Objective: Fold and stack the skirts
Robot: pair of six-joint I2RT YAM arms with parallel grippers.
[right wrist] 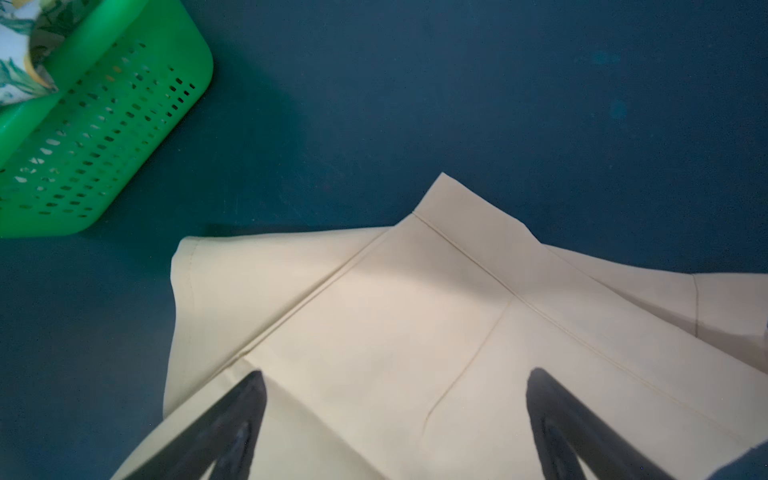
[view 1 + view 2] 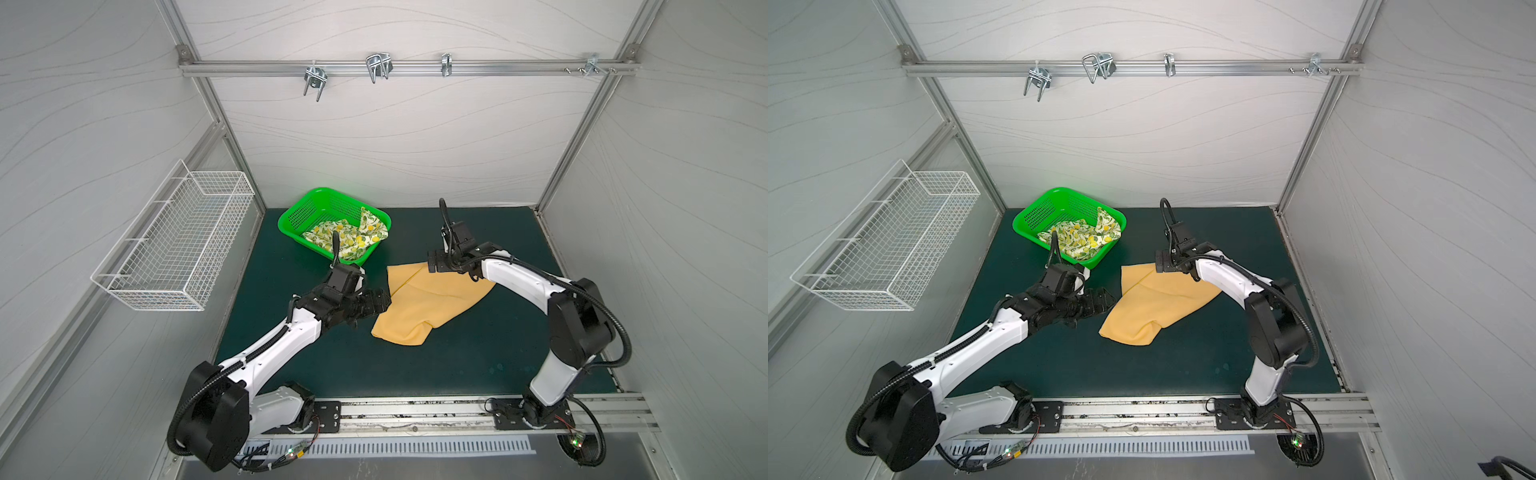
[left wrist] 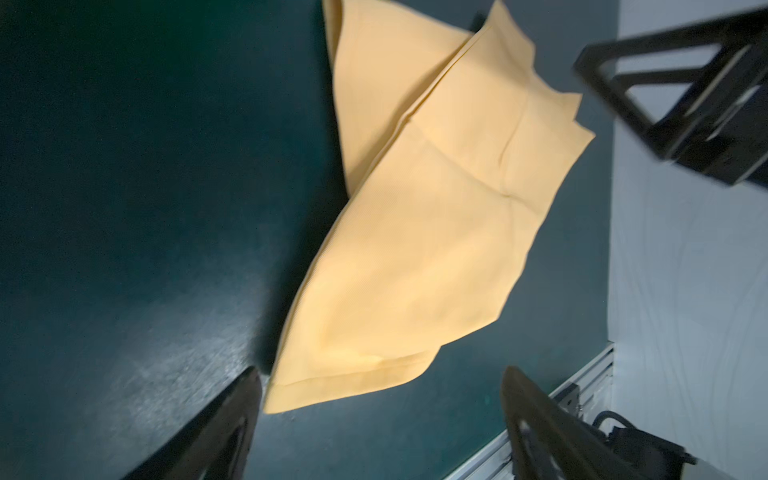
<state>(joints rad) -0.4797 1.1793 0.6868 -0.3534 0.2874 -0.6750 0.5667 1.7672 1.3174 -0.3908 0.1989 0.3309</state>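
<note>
- Starting far left: noting a white wire basket [image 2: 158, 286] fixed to the side wall, above and clear of the dark green table mat [image 2: 291, 365].
- Finding the green basket [image 2: 297, 212] at the back left of the table mat, with the lemon-print skirt [image 2: 353, 241] crumpled inside and one flap riding up against the right-hand rim.
- Logging the left gripper [image 2: 380, 303] low over the table mat, just in front of the green basket, pointed rightward at the left edge of the mustard skirt [image 2: 428, 303]. Checked from the left wrist view [image 3: 380, 374]: jaws spread wide, pinching nothing, with a hemmed corner of the mustard skirt [image 3: 415, 249] just ahead.
- Placing the mustard skirt mid-mat, right of the green basket and apart from it. Lying mostly flat but untidy, with overlapping layers at the far end and a bunched lobe at the near edge.
- Recording the right gripper [image 2: 432, 266] at the far edge of the mustard skirt. Checked from the right wrist view [image 1: 397, 374]: jaws wide apart over the mustard skirt [image 1: 374, 316], nothing pinched. Hovering above the fabric, not touching it.
</note>
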